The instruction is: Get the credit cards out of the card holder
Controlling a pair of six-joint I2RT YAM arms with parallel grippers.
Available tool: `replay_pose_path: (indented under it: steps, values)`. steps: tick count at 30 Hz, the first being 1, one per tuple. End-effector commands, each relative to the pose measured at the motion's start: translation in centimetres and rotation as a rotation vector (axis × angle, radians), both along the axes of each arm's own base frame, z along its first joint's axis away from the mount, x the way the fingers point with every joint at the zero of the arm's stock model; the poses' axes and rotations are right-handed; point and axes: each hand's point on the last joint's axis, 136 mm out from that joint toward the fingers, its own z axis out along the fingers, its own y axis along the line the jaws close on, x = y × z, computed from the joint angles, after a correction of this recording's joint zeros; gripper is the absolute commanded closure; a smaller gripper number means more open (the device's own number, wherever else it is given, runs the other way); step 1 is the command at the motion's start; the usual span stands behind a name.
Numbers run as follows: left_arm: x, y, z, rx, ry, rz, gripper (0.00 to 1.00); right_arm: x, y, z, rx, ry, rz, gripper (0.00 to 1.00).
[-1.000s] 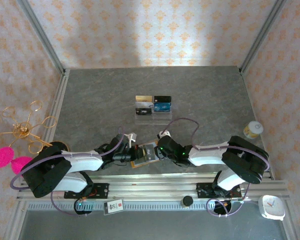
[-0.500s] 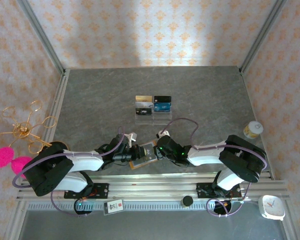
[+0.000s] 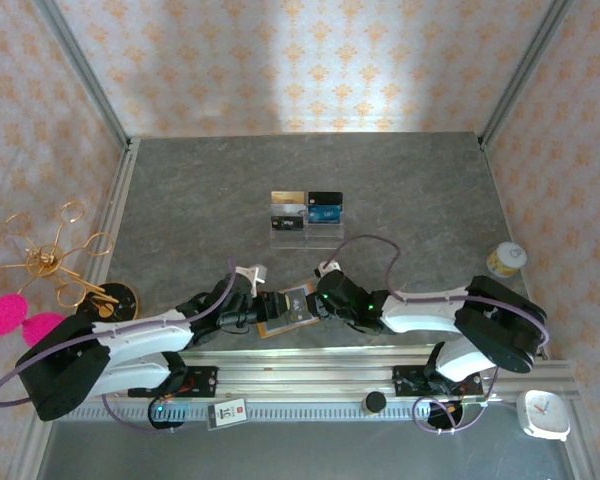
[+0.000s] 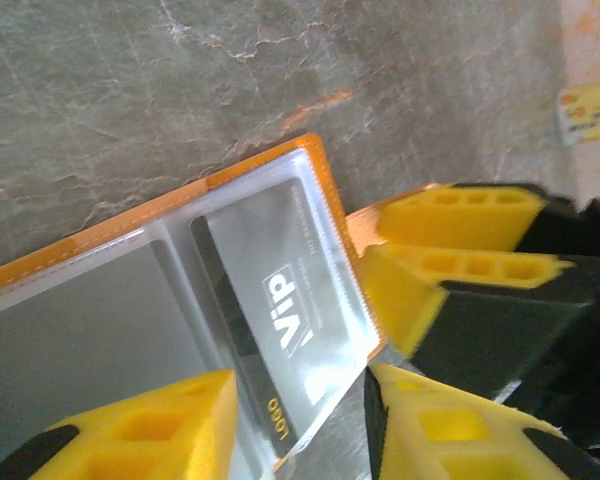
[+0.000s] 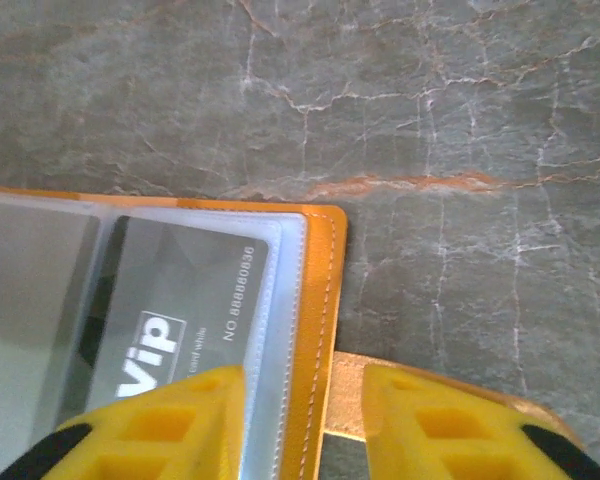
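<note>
Two grippers, jaws parted, holding nothing: left gripper (image 4: 300,405) straddles a corner of the card holder (image 4: 90,300), right gripper (image 5: 305,400) its strap tab (image 5: 346,395). VIP card (image 5: 170,310) sits in a clear sleeve (image 5: 275,330) at 10 o'clock of the right gripper; closing here prob. pinches leather + sleeve, not card.

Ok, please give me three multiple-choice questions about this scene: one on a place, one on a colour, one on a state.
1. Where on the table does the card holder lie?
A far edge; B near edge, between both arms' fingers; C right corner.
2. What colour are the fingers?
A yellow; B blue; C white.
3. How is the card holder?
A folded shut; B open, empty; C open, a VIP card in its clear sleeve.
Answers:
1 B, the top view shows it between the fingers.
2 A, both wrist views show yellow.
3 C, the card sits behind clear plastic.
</note>
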Motion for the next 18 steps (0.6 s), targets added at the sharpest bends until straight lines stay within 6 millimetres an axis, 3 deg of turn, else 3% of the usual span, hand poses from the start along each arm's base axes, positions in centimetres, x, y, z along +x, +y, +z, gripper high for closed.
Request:
replay_pose_path:
  steps: [1, 4, 9, 18]
  values:
    - [1.1, 2.2, 0.1, 0.122, -0.055, 0.088, 0.57, 0.5, 0.5, 1.6, -0.005, -0.046, 0.015, 0.62]
    - [1.3, 3.8, -0.6, 0.171, -0.053, 0.158, 0.6, 0.9, 2.0, 1.4, -0.028, -0.038, 0.065, 0.72]
    - [2.1, 5.0, -2.0, 0.208, -0.021, 0.205, 0.67, 1.1, 3.7, -0.2, -0.071, 0.003, 0.114, 0.76]
    - [4.8, 4.7, -3.5, 0.296, -0.016, 0.174, 0.76, 0.1, 0.6, -2.8, -0.119, 0.072, 0.011, 0.8]
